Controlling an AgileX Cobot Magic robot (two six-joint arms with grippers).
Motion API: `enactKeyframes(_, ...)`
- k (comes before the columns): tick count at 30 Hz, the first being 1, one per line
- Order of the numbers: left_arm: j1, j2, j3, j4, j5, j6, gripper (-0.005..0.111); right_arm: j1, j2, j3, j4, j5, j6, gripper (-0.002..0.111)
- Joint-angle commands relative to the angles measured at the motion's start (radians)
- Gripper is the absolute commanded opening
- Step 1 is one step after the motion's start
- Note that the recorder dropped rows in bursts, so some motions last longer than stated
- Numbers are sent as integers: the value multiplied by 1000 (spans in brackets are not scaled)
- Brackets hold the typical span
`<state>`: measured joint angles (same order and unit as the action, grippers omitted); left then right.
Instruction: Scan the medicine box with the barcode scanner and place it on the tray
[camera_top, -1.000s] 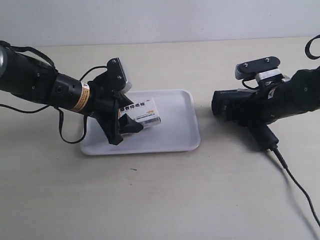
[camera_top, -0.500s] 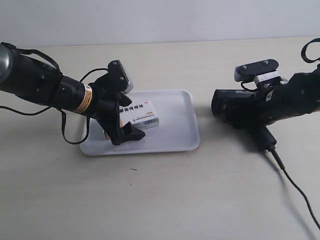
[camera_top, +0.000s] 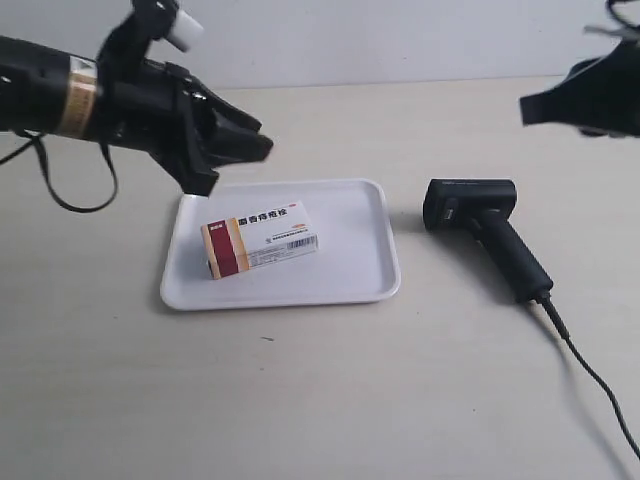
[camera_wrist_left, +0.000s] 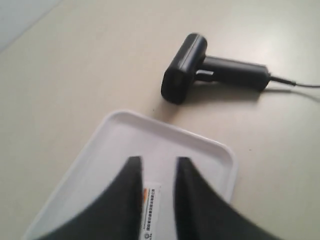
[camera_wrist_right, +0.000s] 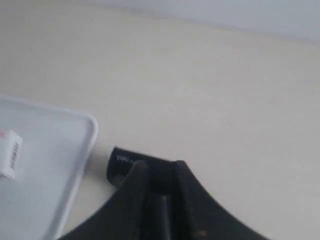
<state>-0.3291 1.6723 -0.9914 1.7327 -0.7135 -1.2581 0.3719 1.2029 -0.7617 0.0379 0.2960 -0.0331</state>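
Box: medicine box (camera_top: 261, 240) lies flat in the tray (camera_top: 370, 285), center-left of the exterior frame, red band end toward frame left.
Change: a sec ago you had the left gripper clamped on it over the tray; it's let go & lifted clear.
Left gripper (camera_top: 235, 145): upper left of frame, above the tray, narrowly parted, holding nothing.
Scanner: barcode scanner (camera_top: 485, 235) lies on the table (camera_top: 320, 400) right of the tray; earlier the other arm was on it, now it's free.
Right gripper (camera_wrist_right: 159, 172): backed off to the upper right corner, empty; narrowly parted.
Meaning: placement looks done; both arms retreating, task prob. complete.
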Motion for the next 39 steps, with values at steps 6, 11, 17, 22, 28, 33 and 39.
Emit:
enactKeyframes(6, 100, -385, 299, -132, 38, -14, 3, 70, -479, 285, 42, -194, 0, 0)
enactKeyframes(11, 100, -579, 531, -338, 82, 88, 3, 70, -627, 347, 42, -147, 61, 0)
enactKeyframes(17, 100, -769, 715, -245, 14, 95, 3, 70, -719, 347, 42, -118, 61, 0)
enactKeyframes(22, 100, -839, 755, -107, -23, 95, 3, 70, -741, 347, 42, -118, 61, 0)
enactKeyframes(28, 100, -860, 755, -91, -16, 95, 3, 70, -741, 347, 42, -118, 61, 0)
enactKeyframes(33, 164, -1081, 791, -204, 37, 152, 3, 70, -741, 347, 42, -118, 61, 0)
enactKeyframes(39, 353, -1445, 867, -262, 242, 147, 3, 70, -741, 347, 42, -113, 61, 0)
